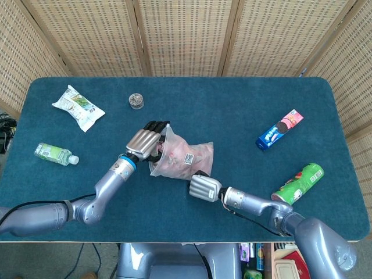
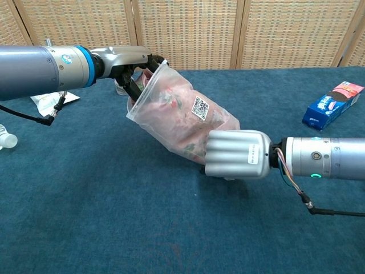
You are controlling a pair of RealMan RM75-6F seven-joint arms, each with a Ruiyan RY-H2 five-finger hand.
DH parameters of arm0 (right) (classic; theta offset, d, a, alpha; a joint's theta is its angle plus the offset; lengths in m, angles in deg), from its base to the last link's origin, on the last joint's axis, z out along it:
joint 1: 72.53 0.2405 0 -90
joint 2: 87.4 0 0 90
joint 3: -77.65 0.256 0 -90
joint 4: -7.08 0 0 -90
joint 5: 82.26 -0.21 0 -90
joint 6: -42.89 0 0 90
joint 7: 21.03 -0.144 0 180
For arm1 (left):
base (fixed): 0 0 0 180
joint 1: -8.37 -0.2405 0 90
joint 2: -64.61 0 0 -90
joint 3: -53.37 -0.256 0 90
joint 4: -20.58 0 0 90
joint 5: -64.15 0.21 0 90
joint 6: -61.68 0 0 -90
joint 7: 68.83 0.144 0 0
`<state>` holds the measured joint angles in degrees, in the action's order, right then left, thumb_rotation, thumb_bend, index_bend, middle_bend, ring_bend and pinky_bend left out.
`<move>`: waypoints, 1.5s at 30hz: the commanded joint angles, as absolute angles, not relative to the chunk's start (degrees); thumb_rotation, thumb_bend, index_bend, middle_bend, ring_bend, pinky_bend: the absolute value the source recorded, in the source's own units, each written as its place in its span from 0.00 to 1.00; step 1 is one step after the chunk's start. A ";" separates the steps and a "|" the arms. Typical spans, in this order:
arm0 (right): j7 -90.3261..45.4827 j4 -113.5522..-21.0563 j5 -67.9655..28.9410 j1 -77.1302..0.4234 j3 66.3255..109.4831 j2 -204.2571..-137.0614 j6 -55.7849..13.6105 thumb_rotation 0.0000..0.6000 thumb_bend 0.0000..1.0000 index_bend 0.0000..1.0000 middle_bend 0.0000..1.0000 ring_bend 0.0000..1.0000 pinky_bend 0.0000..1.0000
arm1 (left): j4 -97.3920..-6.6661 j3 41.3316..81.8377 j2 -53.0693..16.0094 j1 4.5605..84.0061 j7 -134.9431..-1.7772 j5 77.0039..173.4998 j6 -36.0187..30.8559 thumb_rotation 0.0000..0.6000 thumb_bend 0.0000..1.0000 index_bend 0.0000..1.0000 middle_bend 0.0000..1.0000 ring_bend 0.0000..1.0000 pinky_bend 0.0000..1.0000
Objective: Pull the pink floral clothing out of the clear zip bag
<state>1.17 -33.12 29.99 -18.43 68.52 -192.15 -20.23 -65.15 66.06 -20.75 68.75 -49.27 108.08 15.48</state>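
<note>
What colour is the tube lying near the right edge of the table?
The tube is green with a red patch, clearest in the head view.

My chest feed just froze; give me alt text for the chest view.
Left hand reaches into the mouth of the clear bag of pink clothing, while the right hand grips its bottom end on the blue table. A cookie box lies far right.

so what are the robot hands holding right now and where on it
Only the right hand holds the clear zip bag. The right robot hand grips its closed bottom end; the left robot hand is at its open mouth, fingers reaching inside. The pink floral clothing remains inside.
</note>
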 commanded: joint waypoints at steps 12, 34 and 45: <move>-0.11 -32.13 30.31 -18.53 67.75 -192.28 -22.60 1.00 0.82 0.75 0.90 0.84 1.00 | -64.97 66.25 -20.94 68.70 -50.09 108.24 14.90 1.00 0.55 0.66 0.00 0.00 0.00; 6.92 -41.79 28.11 -22.50 67.84 -179.64 -25.27 1.00 0.87 0.76 0.91 0.84 1.00 | -67.58 66.61 -8.16 61.79 -53.22 110.74 9.42 1.00 0.55 0.66 0.00 0.00 0.00; 8.35 -41.95 25.66 -26.06 67.95 -176.29 -24.02 1.00 0.87 0.76 0.91 0.84 1.00 | -64.25 66.72 3.70 53.33 -63.03 112.74 9.83 1.00 0.55 0.66 0.00 0.00 0.00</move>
<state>8.36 -42.15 25.82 -25.86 67.91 -176.35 -24.13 -65.76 66.73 2.62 54.88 -61.05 112.20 9.24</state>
